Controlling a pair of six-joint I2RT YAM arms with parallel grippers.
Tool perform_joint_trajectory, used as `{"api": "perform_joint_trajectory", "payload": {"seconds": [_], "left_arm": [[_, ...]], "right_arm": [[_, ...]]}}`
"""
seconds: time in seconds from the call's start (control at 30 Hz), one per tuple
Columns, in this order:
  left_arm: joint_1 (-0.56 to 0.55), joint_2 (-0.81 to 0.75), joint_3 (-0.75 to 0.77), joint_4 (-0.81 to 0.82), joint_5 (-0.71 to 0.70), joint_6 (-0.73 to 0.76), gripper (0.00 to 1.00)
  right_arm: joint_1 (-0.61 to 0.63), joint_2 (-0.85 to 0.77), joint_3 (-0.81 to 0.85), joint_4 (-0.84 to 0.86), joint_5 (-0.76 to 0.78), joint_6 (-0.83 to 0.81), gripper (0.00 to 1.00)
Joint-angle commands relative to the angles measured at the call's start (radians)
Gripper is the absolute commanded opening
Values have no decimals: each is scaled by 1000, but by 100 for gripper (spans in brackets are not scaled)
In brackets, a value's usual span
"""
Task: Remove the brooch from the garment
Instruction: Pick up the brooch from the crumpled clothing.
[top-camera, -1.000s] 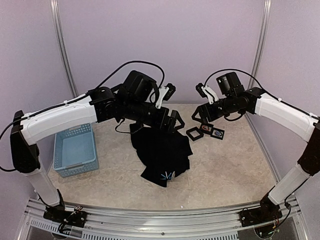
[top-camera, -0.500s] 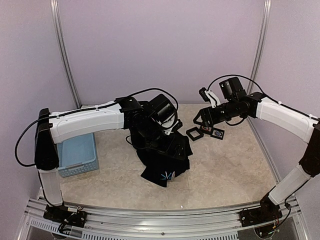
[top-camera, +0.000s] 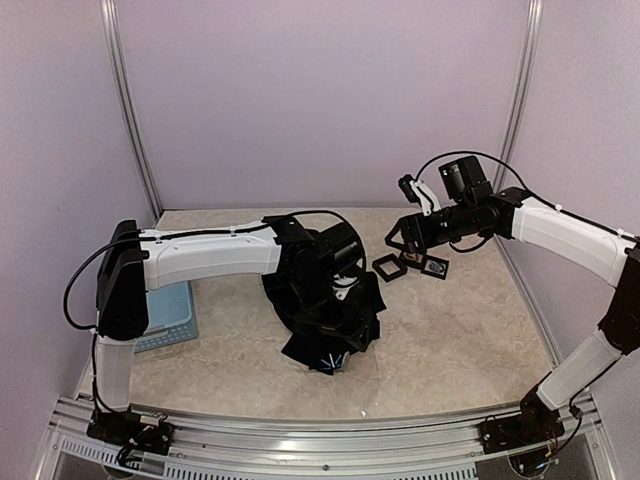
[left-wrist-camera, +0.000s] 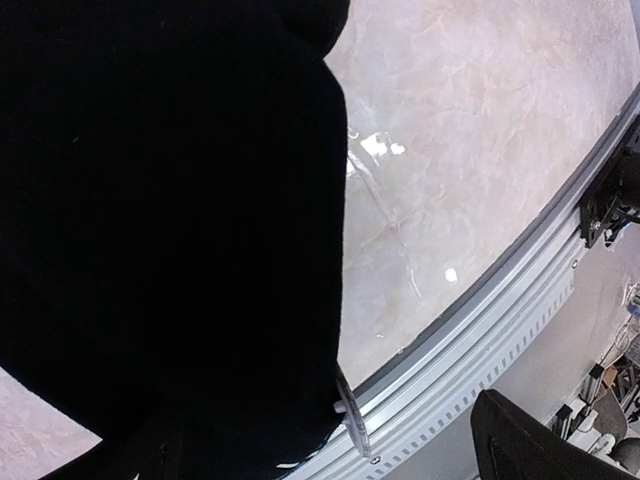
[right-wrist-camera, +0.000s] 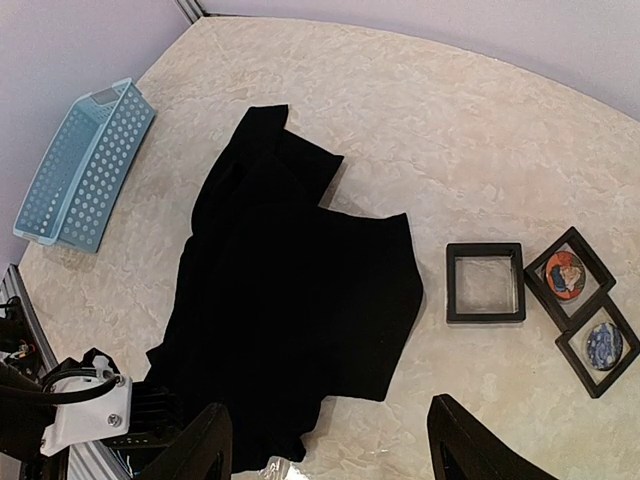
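The black garment (top-camera: 330, 318) lies crumpled at the table's middle, with a small blue-white mark (top-camera: 336, 357) at its near edge. It fills the left of the left wrist view (left-wrist-camera: 170, 220) and lies spread out in the right wrist view (right-wrist-camera: 290, 300). A small clear plastic piece with a peg (left-wrist-camera: 350, 420) sticks out at the garment's edge; I cannot tell whether it is the brooch. My left gripper (top-camera: 338, 305) is low over the garment, open, its fingers (left-wrist-camera: 520, 445) wide apart. My right gripper (top-camera: 402, 238) is open and empty, high over the table's back right.
Three black square frames lie right of the garment: one empty (right-wrist-camera: 485, 282), one with an orange round piece (right-wrist-camera: 566, 273), one with a blue round piece (right-wrist-camera: 600, 343). A light-blue basket (top-camera: 165, 312) stands at the left. The metal rail (left-wrist-camera: 480, 330) runs along the near edge.
My left arm has swung down and toward the near edge, from above the garment's far side to low over it. My right arm has dropped slightly.
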Motion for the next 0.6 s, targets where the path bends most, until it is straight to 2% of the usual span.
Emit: {"api": "perform_joint_trajectory", "payload": {"seconds": [0.0,0.1,0.27,0.37,0.57], "left_arm": [[-6,53,37,-99,-9,-13,99],[-13,77,62,-170,-102,-8,99],[-18,91,62,-205,-176,-12,97],[-18,93,51,-192,-180,-8,84],[-14,77,-1,-107,-104,-15,44]], "right_arm": [[-9,-30,-22,30,14,16,68],[-9,-34,-34,43,16,18,68],[-9,-40,-44,54,27,25,68],[-11,-43,-48,62,36,28,68],[-12,-44,-45,65,44,25,68]]}}
